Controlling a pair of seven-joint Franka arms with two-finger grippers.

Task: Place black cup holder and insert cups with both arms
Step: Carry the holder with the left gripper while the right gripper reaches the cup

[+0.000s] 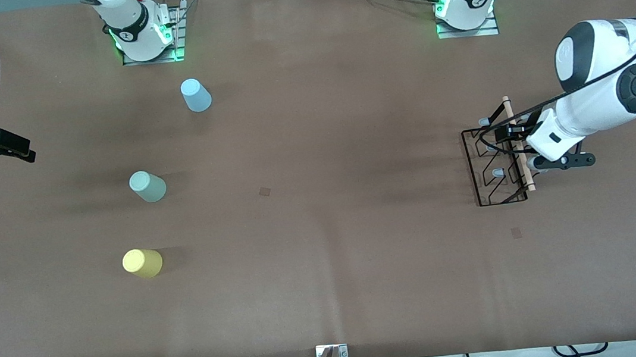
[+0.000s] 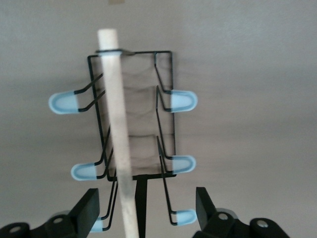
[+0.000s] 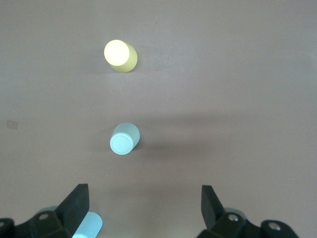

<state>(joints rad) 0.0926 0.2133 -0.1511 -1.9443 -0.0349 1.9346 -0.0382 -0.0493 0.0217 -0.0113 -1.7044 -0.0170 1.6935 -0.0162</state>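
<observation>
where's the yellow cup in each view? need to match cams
Front view: yellow cup stands on the table toward the right arm's end, nearest that camera of the three cups.
Right wrist view: yellow cup shows near the top of the picture, well clear of the right claw.
Left wrist view: not in it; only the black cup holder shows.
Shared landmark: the pale green cup, the yellow cup's neighbour in both views that show it.

three cups (image 1: pixel 147 186), one black cup holder (image 1: pixel 497 173), two arms (image 1: pixel 601 92).
</observation>
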